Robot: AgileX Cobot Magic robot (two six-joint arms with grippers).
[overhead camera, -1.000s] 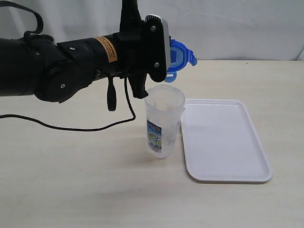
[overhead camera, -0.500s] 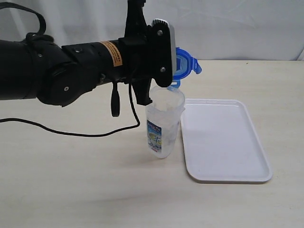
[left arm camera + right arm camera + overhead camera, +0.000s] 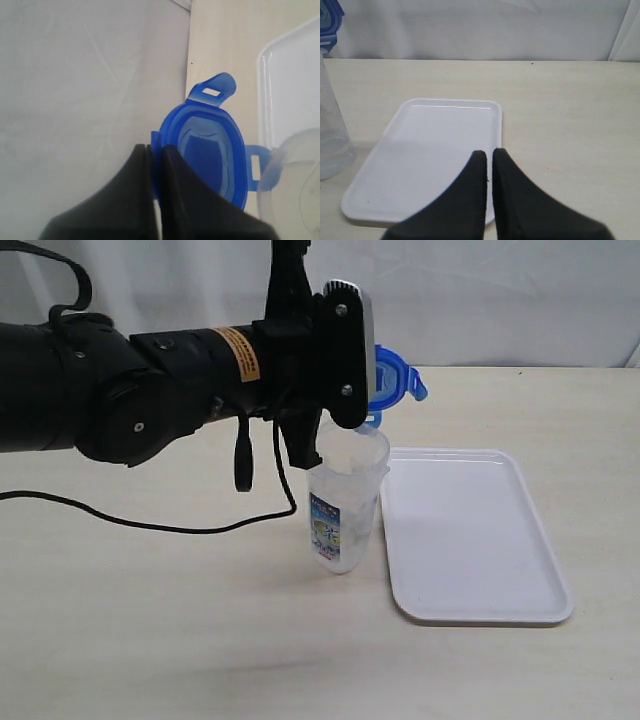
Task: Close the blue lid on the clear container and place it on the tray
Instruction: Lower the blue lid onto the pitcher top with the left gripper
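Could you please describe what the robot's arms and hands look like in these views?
The left arm is glossy black with rounded joints, an orange label, a grey-edged wrist plate with screws and a trailing black cable. The left hand and the right hand have black fingers tapering to narrow tips.

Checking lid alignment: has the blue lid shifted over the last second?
Yes. The blue lid has moved right and slightly down, nearer the rim of the container, which stayed put.
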